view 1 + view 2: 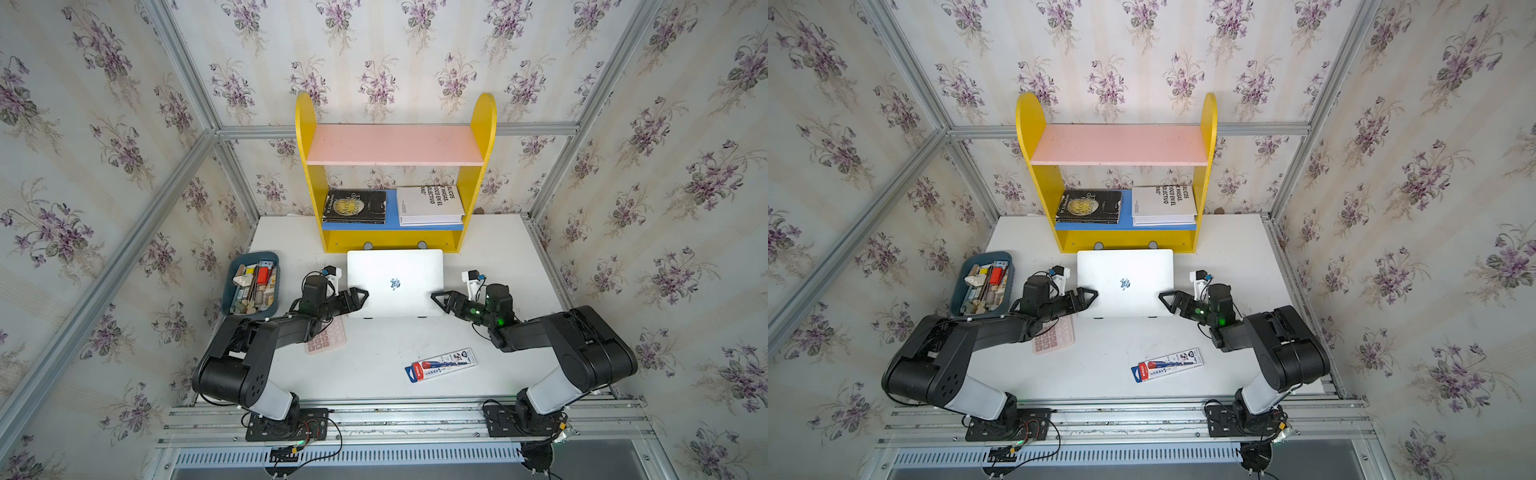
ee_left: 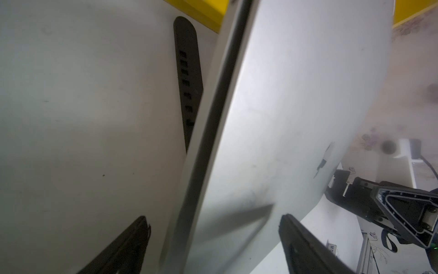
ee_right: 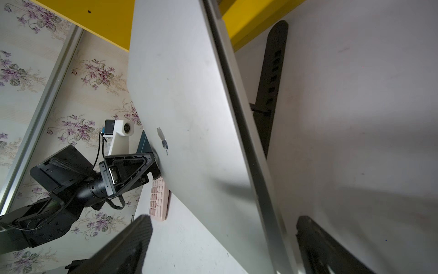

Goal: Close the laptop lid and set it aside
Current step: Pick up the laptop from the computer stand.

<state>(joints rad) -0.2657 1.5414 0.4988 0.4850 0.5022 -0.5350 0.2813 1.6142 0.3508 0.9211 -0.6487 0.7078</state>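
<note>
black fingers (image 2: 128, 246) of the left gripper (image 2: 213, 217) fill the near edge of the left wrist view. they are spread wide with the laptop (image 2: 201, 142) edge running between them, one finger on the lid side and one on the table side. the jaws stand open and clamp nothing, though whether a pad brushes the metal i cannot tell. the right wrist view shows the same for the right gripper (image 3: 222, 217), wide open astride the opposite edge. both wrist views show what the top views mostly hide: a black slotted stand (image 3: 272, 71) under the laptop, propping it at a tilt off the white table (image 1: 374, 374). in both top views the laptop lid (image 1: 415, 270) is shut, logo up, just at 6 o'clock of the yellow shelf (image 1: 395, 243). the left gripper is at its 9 o'clock edge and the right at 3 o'clock. from the laptop, a blue bin (image 1: 228, 291) sits at 9 o'clock, a pen pack (image 1: 440, 365) at 5 o'clock, and a pink calculator (image 1: 328, 340) at 7 o'clock under the left arm.
</note>
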